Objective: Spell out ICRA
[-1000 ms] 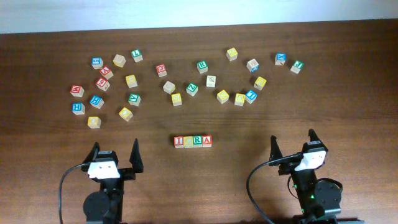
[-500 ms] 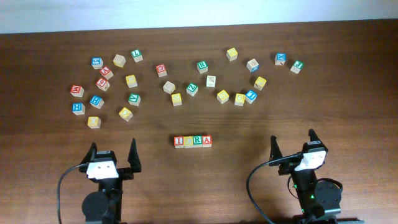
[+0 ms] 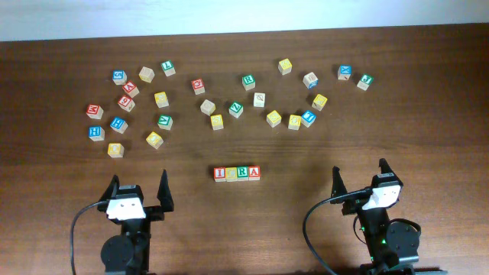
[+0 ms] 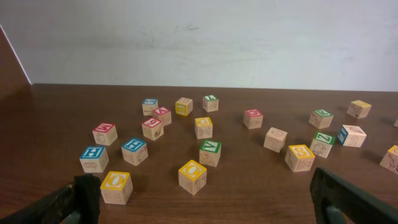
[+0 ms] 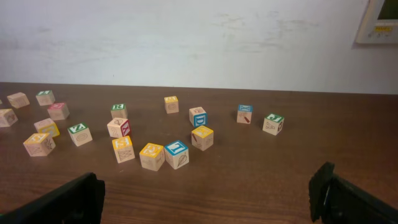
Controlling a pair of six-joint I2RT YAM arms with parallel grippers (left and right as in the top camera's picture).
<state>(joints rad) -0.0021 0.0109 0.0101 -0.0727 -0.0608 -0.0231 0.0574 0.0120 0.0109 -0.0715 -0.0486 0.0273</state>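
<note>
Four cubes stand touching in a row at the table's front middle in the overhead view: red I (image 3: pixel 219 174), yellow C (image 3: pixel 231 174), green R (image 3: pixel 242 173), red A (image 3: pixel 254 173). My left gripper (image 3: pixel 140 186) is open and empty at the front left, well apart from the row. My right gripper (image 3: pixel 360 174) is open and empty at the front right. The row is out of both wrist views; the left fingers (image 4: pixel 205 199) and right fingers (image 5: pixel 205 196) frame bare table.
Several loose letter cubes lie scattered across the back half, among them another green R cube (image 3: pixel 248 80), yellow cubes (image 3: pixel 154 140) (image 4: pixel 192 176) (image 5: pixel 152 155) and a blue cube (image 5: pixel 177 154). A white wall rises behind the table's far edge (image 3: pixel 244 30).
</note>
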